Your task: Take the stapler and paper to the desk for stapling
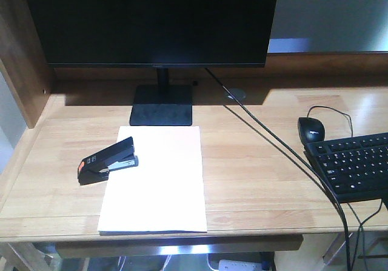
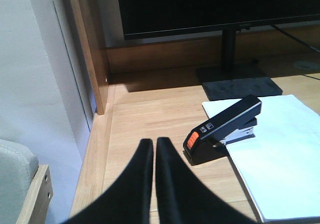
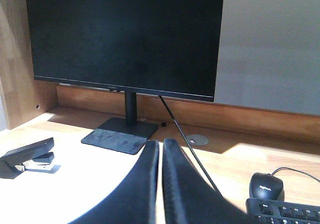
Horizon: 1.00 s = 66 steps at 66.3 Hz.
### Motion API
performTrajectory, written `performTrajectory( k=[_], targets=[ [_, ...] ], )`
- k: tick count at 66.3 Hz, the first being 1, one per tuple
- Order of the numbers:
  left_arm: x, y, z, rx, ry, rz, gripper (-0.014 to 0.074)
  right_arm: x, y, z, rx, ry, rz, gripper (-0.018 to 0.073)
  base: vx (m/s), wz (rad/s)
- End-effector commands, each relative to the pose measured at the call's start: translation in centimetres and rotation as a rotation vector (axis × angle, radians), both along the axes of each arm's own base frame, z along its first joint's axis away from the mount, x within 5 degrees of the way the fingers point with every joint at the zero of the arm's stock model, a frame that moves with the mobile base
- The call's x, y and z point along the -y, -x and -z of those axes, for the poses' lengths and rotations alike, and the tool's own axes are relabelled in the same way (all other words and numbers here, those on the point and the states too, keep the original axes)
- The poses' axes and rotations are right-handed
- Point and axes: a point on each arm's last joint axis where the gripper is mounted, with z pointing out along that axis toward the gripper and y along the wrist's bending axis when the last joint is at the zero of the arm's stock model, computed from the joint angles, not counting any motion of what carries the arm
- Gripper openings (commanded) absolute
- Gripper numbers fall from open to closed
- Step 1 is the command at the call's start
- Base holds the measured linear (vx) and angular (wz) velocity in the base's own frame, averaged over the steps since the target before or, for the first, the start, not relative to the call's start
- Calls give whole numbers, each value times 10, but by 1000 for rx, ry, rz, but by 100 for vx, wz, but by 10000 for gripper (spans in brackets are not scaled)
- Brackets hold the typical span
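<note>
The black stapler [image 1: 108, 160] with an orange-red patch lies on the desk [image 1: 260, 174], its nose over the left edge of the white paper [image 1: 156, 180]. It also shows in the left wrist view [image 2: 223, 129] on the paper [image 2: 280, 154], and in the right wrist view [image 3: 27, 156] at the far left on the bright paper [image 3: 80, 189]. My left gripper [image 2: 154, 143] is shut and empty, held back, pointing toward bare desk left of the stapler. My right gripper [image 3: 160, 144] is shut and empty, held back from the desk. Neither gripper shows in the front view.
A black monitor [image 1: 157, 22] on a stand [image 1: 162, 105] is behind the paper. A cable [image 1: 279, 150] runs diagonally across the desk. A black mouse [image 1: 311, 128] and keyboard [image 1: 354, 165] lie at the right. A wooden side panel [image 2: 90, 48] bounds the left.
</note>
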Motion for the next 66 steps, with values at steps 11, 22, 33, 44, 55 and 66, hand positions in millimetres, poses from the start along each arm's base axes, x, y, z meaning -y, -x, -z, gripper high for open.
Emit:
performTrajectory(
  k=[11,22,33,44,55,66],
  targets=[
    [-5,-4,9,145,71,-86,-7,-2,1,-14,72,-8,-28,-9,0,0],
    [-7,-1,21,245,27,-115,-7,-2,1,-14,72,-8,-28,-9,0,0],
    [-7,-1,22,244,27,-115,-7,-2,1,-14,72,-8,-28,-9,0,0],
    [-7,-1,22,245,27,-115,-7,-2,1,-14,72,-8,-28,-9,0,0],
    [-7,-1,22,242,21,-115,-7,-2,1,-14,72,-7,-28,-9,0,0],
    [-7,-1,22,242,26,-115,-7,-2,1,-14,72,-6,-27,-9,0,0]
  ],
)
